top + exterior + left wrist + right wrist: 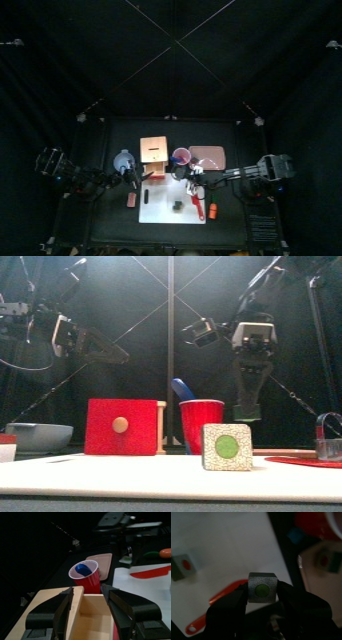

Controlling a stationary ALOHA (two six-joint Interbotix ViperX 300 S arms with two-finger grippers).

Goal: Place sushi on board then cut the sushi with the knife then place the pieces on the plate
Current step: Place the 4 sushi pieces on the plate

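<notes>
The right gripper (262, 592) clamps a sushi piece (262, 587) above the white board's (231, 542) right edge. A red knife (152, 572) and another piece (183, 566) lie on the board. The left gripper (90, 592) hangs, jaws apart, over the wooden box (90, 619).

The left arm (80, 178) and right arm (254, 172) are black, jointed and strung with cables; the left gripper (89, 593) and right gripper (263, 588) each show two broad black jaws.
</notes>
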